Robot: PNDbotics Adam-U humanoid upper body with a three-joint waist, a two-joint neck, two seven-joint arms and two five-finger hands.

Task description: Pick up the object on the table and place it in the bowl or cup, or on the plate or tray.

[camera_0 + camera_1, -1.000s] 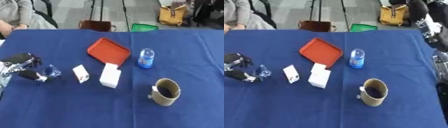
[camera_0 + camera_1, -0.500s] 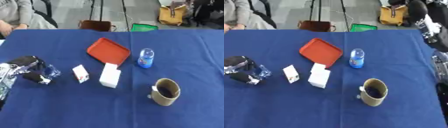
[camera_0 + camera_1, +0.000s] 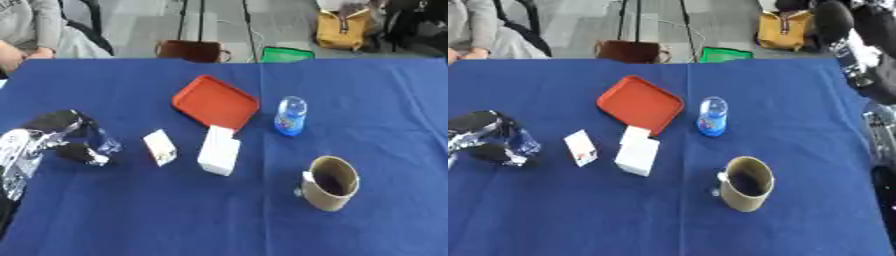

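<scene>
My left hand [image 3: 54, 136] lies on the blue cloth at the left, fingers and thumb curled. A small clear bluish thing [image 3: 107, 145] sits at their tips, pinched between thumb and fingers, low on the cloth. A small white card-like box [image 3: 160, 147] and a taller white box [image 3: 218, 150] lie to its right. A red tray [image 3: 216, 101] sits behind them, a small blue bottle [image 3: 290, 116] stands to its right, and a tan mug [image 3: 331, 182] stands at the front right. My right arm [image 3: 880, 131] shows only at the right edge.
The blue table [image 3: 175, 215] reaches to the far edge, where a person sits at the upper left corner. Bags and a chair stand on the floor beyond. Open cloth lies along the front and at the far right.
My left hand has slid a little to the right, its fingers closing in on the small clear thing. The boxes, tray, bottle and mug have not moved.
</scene>
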